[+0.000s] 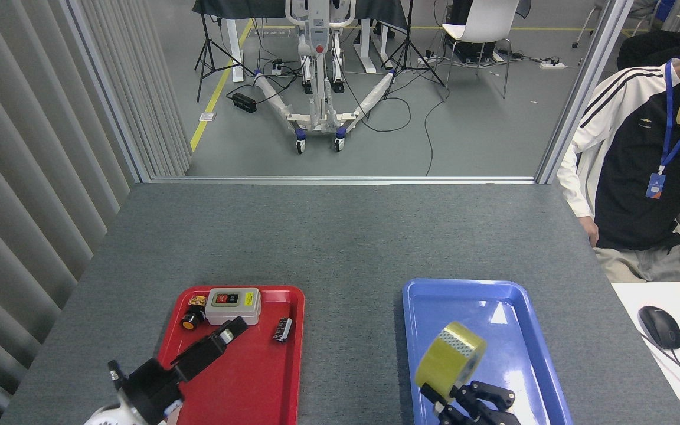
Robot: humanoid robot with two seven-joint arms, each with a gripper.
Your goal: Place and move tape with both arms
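Left hand [222, 339] reaches over the red tray [257, 378], its fingers [201, 354] pressed together in a point and holding nothing; just beyond its tip sits a grey switch box [233, 306], with a small black part [283, 329] to its right. A strip of bare grey worktop [340, 236] separates this tray from the blue tray [529, 354]. Right hand [464, 398] rises from the lower edge over the blue tray, its fingers pinching the lower edge of the tape [450, 360], which is held tilted just above that hand, over the tray.
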